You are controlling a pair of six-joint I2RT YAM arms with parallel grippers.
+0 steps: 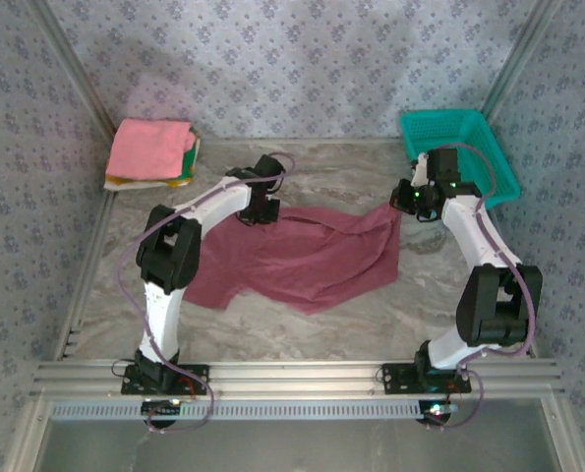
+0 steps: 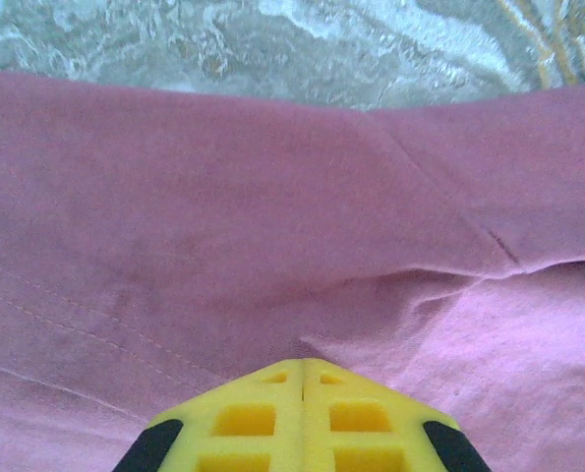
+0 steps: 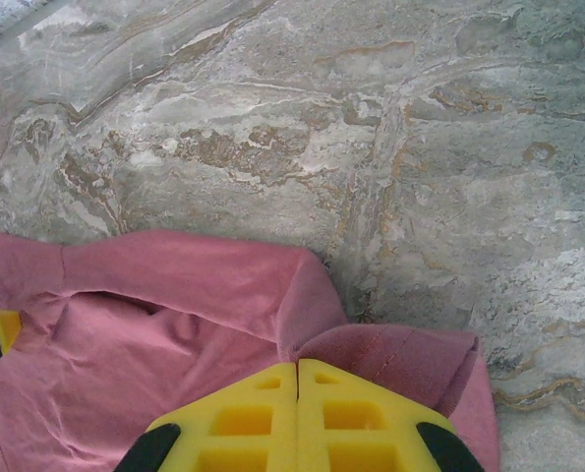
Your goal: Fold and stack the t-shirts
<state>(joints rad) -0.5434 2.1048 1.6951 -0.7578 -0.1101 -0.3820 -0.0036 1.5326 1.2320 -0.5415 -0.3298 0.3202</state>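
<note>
top external: maroon t-shirt lies spread but rumpled at the centre of the surface, one sleeve trailing toward 7 o'clock. the folded stack, pink on top with yellow-green and white edges below, sits at 10 o'clock. the teal basket is at 2 o'clock, well apart from the stack.

left tool is at the shirt's 11 o'clock edge. right tool is at its 2 o'clock corner, close to the basket.

left wrist: left tool has its fingers pressed fully together. the cloth lies unpinched beneath the tips, so it reads as closed on nothing, just over the maroon t-shirt.

right wrist: right tool is likewise fully closed, with the hem of the maroon t-shirt bunched at the tips. bare surface runs from 12 to 3 o'clock beyond it.

risks, as judged:
- the right grip looks to take only an edge of cloth. a quick lift or pull could let one side slip, dropping that corner and skewing the fold.
- if the two tools move unevenly, the far edge goes slack or twists and the creases get folded in.
- the sleeve at 7 o'clock is loose. dragged along, it may tuck under the body and leave a lumpy fold.
- the right arm works near the basket, and a swing toward 2 o'clock could knock it.
- the pinch may hold just one layer, leaving the lower layer behind on the surface.
</note>
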